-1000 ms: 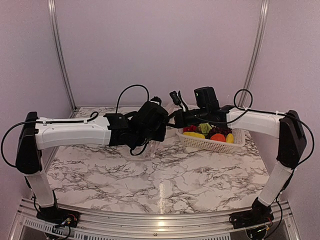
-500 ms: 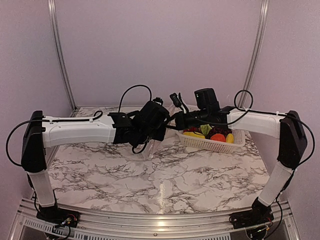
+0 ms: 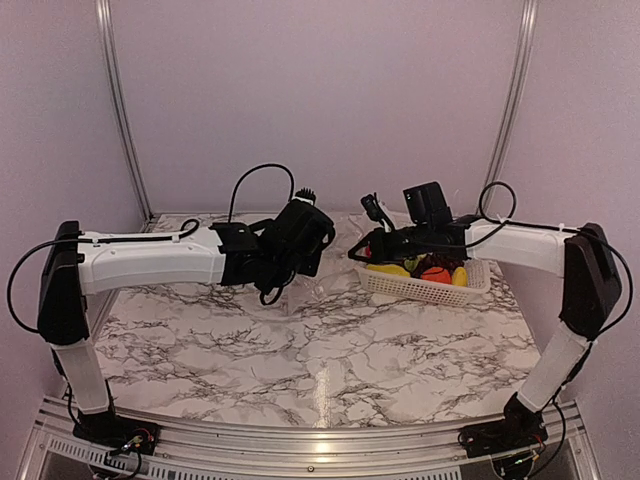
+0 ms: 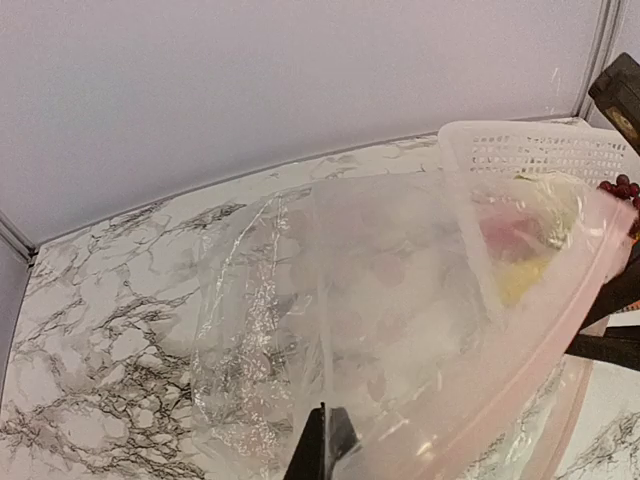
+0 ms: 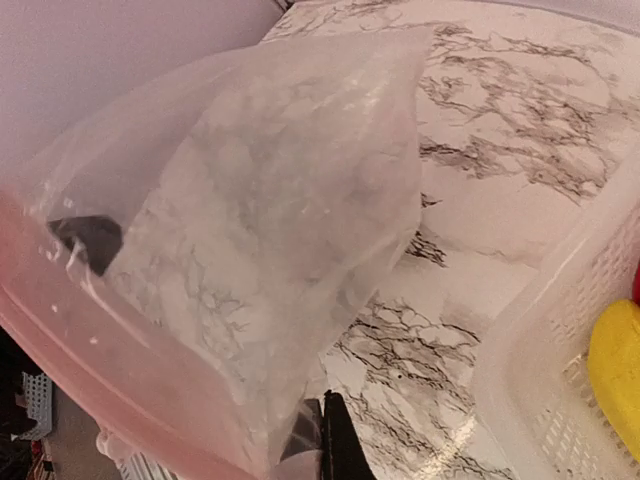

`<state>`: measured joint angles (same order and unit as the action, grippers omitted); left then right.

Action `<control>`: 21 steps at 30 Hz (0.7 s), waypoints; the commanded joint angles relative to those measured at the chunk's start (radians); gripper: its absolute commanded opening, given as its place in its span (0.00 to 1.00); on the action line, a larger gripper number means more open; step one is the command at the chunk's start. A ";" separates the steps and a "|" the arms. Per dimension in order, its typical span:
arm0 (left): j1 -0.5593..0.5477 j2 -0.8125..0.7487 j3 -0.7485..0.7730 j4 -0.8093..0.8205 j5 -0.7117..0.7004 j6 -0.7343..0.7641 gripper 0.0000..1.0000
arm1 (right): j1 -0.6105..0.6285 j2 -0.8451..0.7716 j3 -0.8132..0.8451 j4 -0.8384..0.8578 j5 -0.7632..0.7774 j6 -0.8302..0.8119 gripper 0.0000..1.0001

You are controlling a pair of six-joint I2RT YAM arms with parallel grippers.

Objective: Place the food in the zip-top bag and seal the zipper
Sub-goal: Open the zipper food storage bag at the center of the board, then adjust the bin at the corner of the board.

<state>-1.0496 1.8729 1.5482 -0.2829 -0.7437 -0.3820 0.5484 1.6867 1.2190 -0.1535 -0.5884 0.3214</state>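
**Table** (image 3: 330,370): marble-patterned top. Both arms reach in from its left and right edges and meet above the far middle.

**Zip-top bag** (image 4: 380,320): clear, crinkled plastic, hanging in the air between the two grippers over the far middle of the table, just left of the basket. The marble shows through its walls (image 5: 270,230). No food can be made out inside it. The basket and its contents show partly through the plastic.

**Zipper** (image 4: 520,370): a pinkish band along the bag's mouth edge, also visible in the right wrist view (image 5: 90,350). It cannot be told whether it is pressed closed.

**Left gripper** (image 4: 322,450): fingers together, pinching a fold of the bag.

**Right gripper** (image 5: 322,440): fingers together, clamped on the bag close to the pinkish band.

**Basket** (image 3: 420,290): white perforated plastic, standing on the table towards its far right corner, just beside the bag.

**Food**: all in the basket.
- a yellow piece (image 3: 390,270) at the left end
- an orange-red piece (image 3: 435,274) in the middle
- another yellow piece (image 3: 459,275) at the right end
- a grape bunch (image 4: 620,187) at the basket's rim, seen in the left wrist view
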 commanded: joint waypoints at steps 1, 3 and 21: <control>0.029 -0.105 -0.040 -0.058 -0.136 0.002 0.00 | -0.083 -0.033 -0.007 -0.086 0.097 -0.004 0.00; 0.038 -0.113 -0.054 -0.058 -0.126 0.002 0.00 | -0.085 -0.050 -0.012 -0.089 0.054 -0.034 0.00; 0.064 -0.148 -0.110 -0.102 0.043 0.013 0.00 | -0.331 -0.066 0.121 -0.510 -0.038 -0.937 0.49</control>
<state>-0.9989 1.7920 1.4620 -0.3283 -0.7334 -0.3794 0.3290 1.6020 1.3293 -0.5022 -0.8230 -0.2626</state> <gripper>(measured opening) 0.010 0.509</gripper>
